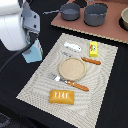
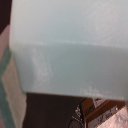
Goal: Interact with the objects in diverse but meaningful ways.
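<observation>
Containers first: two grey pots [image 1: 84,12] sit on a brown board [image 1: 85,27] at the far side of the worktop [image 1: 107,100]. Can't see inside either. A tan bowl [image 1: 124,18] is cut off at the exterior view's right edge, contents not readable.

Tan plate [image 1: 72,68] sits mid placemat [image 1: 45,82], nothing on it.

Pale blue carton [image 1: 33,51] is in the air on the exterior view's left, directly under the white arm [image 1: 15,25]. The arm body covers part of the pincer in the exterior view, but it is clamped on the carton. Wrist view is almost fully filled by the carton's pale blue face [image 2: 65,50], very close to the lens; no fingers visible there. Contact between pincer and carton: confirmed.

Count on the placemat and in the pincer:
- 1 plate
- 1 white elongated piece [image 1: 73,47], beyond the plate
- 1 yellow packet [image 1: 93,48] with red marks, just beside the white piece toward the exterior view's right
- 2 orange-handled cutlery pieces: a fork [image 1: 69,82] lying along the plate's near edge, and a second piece [image 1: 90,61] near the plate on the exterior view's right; its type is too blurred to call
- 1 orange block [image 1: 61,96] at the near side, apart from the plate
- 1 carton
</observation>
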